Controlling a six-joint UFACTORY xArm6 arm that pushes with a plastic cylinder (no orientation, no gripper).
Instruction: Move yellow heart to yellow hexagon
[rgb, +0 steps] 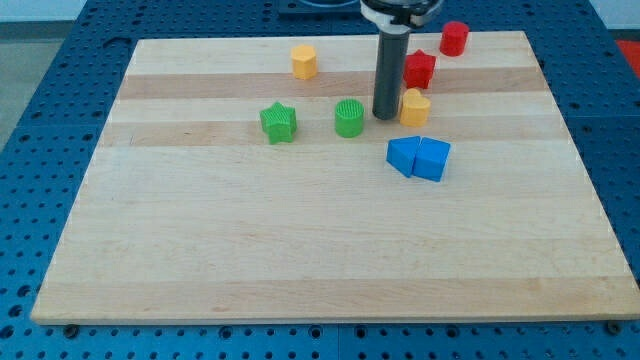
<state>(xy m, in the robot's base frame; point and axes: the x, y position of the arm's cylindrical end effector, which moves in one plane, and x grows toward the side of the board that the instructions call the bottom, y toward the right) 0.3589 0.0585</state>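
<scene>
The table (300, 250) is a pale wooden board in lengthwise strips, lying on a blue perforated base (40, 120) that shows on every side. Furthest toward the view's left on the board sits a green star (278, 122), with the yellow hexagon (304, 61) above and just right of it, near the view's top edge. Next comes a green cylinder (349, 117). My tip (385, 116) is planted between that cylinder and the yellow heart (415, 106), close against the heart's left side; I carry no claw, only this dark rod. Below the heart lie two blue blocks (419, 157), touching. A red block (419, 68) sits just above the heart, and a red cylinder (455, 38) is furthest right.
</scene>
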